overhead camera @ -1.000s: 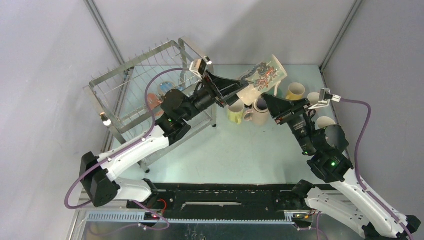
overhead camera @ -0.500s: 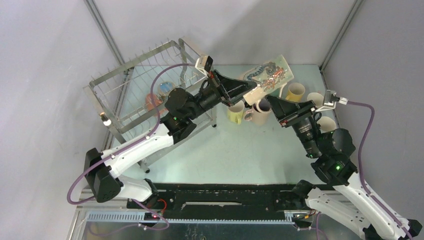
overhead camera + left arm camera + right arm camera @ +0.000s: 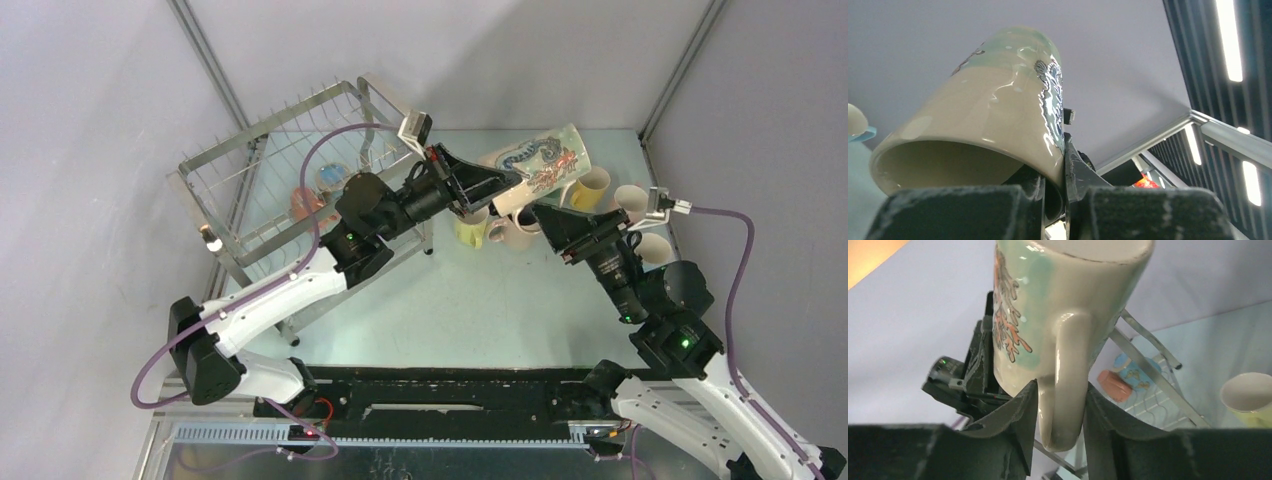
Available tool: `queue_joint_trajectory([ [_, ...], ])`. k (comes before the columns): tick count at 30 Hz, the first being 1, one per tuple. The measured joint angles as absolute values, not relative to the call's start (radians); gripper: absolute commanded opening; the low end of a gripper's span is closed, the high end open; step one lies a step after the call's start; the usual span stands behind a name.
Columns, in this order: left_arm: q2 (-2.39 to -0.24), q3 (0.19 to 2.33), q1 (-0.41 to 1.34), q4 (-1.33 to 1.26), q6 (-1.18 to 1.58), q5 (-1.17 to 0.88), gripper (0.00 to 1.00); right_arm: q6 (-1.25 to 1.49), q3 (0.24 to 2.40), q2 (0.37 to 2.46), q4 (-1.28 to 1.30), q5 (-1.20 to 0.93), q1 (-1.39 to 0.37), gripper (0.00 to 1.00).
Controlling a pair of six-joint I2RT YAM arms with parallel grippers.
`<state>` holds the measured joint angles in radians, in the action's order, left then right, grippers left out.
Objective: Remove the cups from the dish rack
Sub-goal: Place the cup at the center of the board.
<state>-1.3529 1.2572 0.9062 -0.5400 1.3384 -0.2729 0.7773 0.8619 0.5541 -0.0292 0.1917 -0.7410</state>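
**Mug held in mid-air between both arms**

One printed mug (image 3: 540,160) is hanging above the table (image 3: 480,310), right of the rack (image 3: 388,100). Its long axis is lying tilted: the mouth is pointing down-left toward the left gripper (image 3: 490,200), the base up toward the back right. The left gripper is pinching the mug's rim wall, jaws clamped on it. The right gripper (image 3: 1060,405) is straddling the handle (image 3: 1065,385); whether it is squeezing cannot be told. Five cups (image 3: 590,184) are standing mouth-up on the table under and beside the mug. Two more, orange-red (image 3: 305,200) and blue (image 3: 330,178), are lying in the rack.
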Motion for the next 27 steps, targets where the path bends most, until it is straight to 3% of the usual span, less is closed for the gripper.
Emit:
queue_joint_trajectory([
  [4,-1.352,1.279,0.907,-0.453,1.277,-0.256,0.0,0.744,0.862,0.538,0.012,0.178,-0.741,0.76],
  [8,-1.351,1.294,0.907,-0.382,1.224,-0.223,0.0,0.722,0.862,0.505,0.067,0.175,-0.741,0.85],
  [10,-1.351,1.306,0.906,-0.342,1.191,-0.204,0.0,0.718,0.863,0.484,0.094,0.175,-0.741,0.98],
  [21,-1.348,1.418,0.896,-0.033,0.957,-0.113,0.0,0.682,1.002,0.396,0.452,0.439,-0.741,1.0],
  [27,-1.348,1.476,0.898,0.176,0.819,-0.102,0.0,0.609,1.107,0.502,0.583,0.55,-0.73,1.0],
])
